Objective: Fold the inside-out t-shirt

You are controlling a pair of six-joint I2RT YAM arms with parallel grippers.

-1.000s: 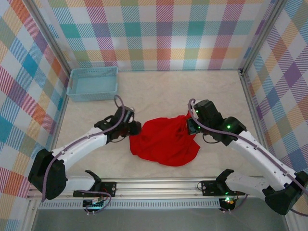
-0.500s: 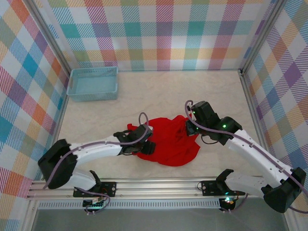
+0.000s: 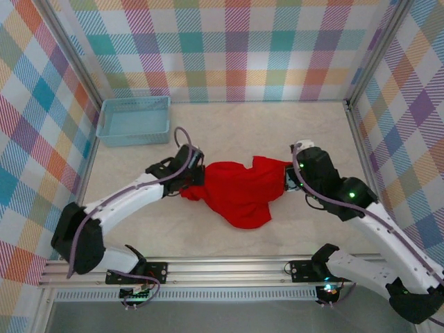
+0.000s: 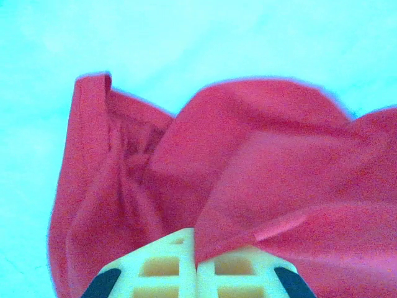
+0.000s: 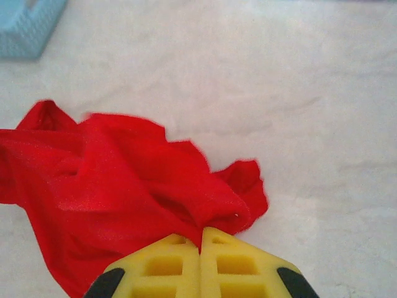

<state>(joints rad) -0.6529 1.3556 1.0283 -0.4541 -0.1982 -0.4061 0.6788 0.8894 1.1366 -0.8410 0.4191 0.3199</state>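
Tension now across the inside-out t-shirt, drawn out sideways between the two arms at mid-counter instead of lying in the rounder heap of a second ago. Left gripper: swung from the garment's near edge up to its left end, jaws gone from spread to pressed together, pinching a fold of red cloth. Right gripper: jaws pressed together on the right end as before, shifted outward to the right. Reads as a spreading step, with both ends seized and pulled apart to flatten the garment before any fold. Not flat yet; sags into a bunched lobe toward the near edge, deeply creased. No fold made, so early in the task by the look of it.

Hard to make out: which parts are pinched, whether hem, sleeve or shoulder, with cloth bunched at both grips. Cannot tell collar from sleeve in the crumple. From above, fingertips lost under the wrist housings. Thin raised seam strip in the left wrist view, otherwise tinted blue-green, colours unreliable there. Blue basket well apart at far left, cut off at the corner in the right wrist view.
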